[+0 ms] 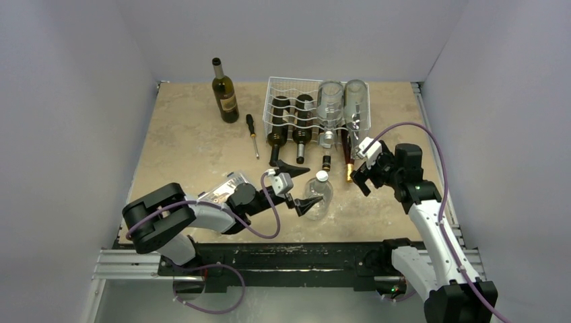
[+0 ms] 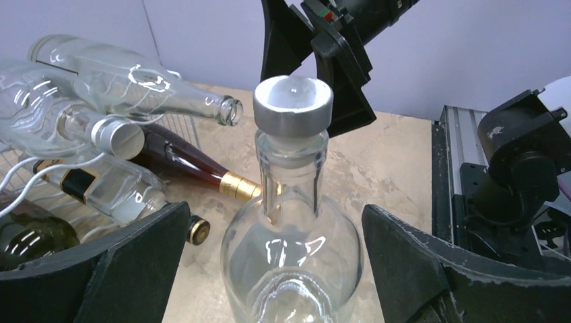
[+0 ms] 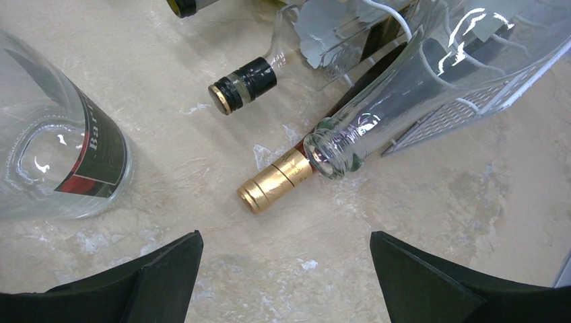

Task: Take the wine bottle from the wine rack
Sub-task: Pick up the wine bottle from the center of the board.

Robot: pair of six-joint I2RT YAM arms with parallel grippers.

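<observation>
From above, the wine rack (image 1: 283, 91) sits at the far edge of the table, just right of the middle. The gold-capped wine bottle (image 1: 348, 160) lies in its right side, neck pointing near.

Left wrist: the left gripper (image 2: 276, 212) gapes wide around a standing clear bottle (image 2: 291, 259).

Right wrist: the right gripper (image 3: 286, 235) is spread wide above the table just near of the gold cap.
</observation>
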